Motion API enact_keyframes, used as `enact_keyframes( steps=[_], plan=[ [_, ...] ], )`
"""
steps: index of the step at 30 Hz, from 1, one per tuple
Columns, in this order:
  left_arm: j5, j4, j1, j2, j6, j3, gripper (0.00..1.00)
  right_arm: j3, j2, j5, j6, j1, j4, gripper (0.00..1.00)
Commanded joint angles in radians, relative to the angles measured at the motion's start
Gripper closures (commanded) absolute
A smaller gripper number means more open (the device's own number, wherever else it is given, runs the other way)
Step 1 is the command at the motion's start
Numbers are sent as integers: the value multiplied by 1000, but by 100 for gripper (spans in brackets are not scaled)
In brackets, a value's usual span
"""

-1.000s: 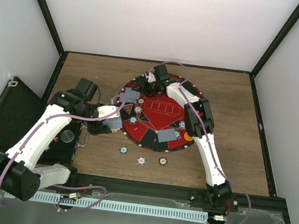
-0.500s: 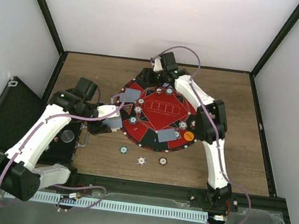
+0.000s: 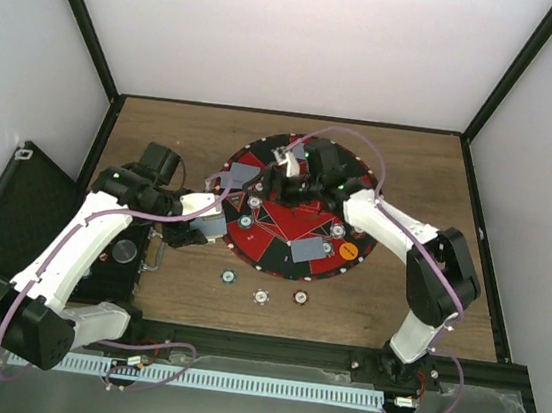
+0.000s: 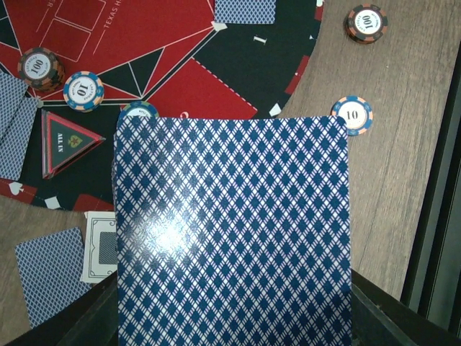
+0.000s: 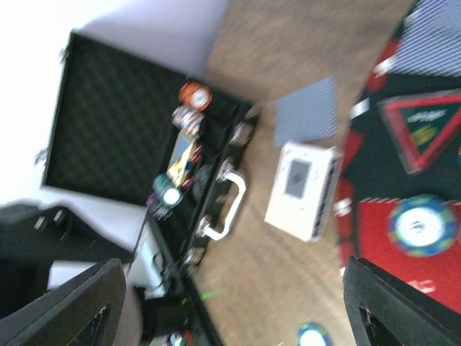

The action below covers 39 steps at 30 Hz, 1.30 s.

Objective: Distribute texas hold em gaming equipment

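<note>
Now left gripper (image 4: 234, 321) pinches a card (image 4: 230, 231) at the mat's (image 3: 271, 230) 8 o'clock edge, while right gripper (image 5: 234, 303) gapes wide, empty, near 11 o'clock

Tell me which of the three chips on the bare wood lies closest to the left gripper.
The leftmost chip, light with a blue rim; the two other chips lie further right.

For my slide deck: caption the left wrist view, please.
Left gripper holds a blue-backed card over the poker mat's edge, chips nearby.
</note>
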Motion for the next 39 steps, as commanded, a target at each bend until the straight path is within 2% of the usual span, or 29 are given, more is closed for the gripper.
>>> enact_keyframes(
  steps=[1, 8, 20, 29, 39],
  plan=[
    [32, 21, -1, 4, 0, 13, 96, -93, -77, -124, 106, 77, 191, 15],
    [28, 28, -1, 5, -1, 12, 96, -126, -78, -157, 153, 156, 268, 16],
    [26, 28, -4, 2, -1, 16, 96, -95, 21, -180, 197, 245, 324, 18],
    [31, 33, -6, 5, -6, 15, 96, -82, 79, -172, 249, 250, 372, 25],
    [30, 33, -10, -4, -5, 19, 96, -165, 70, -158, 255, 207, 384, 31]
  ],
)
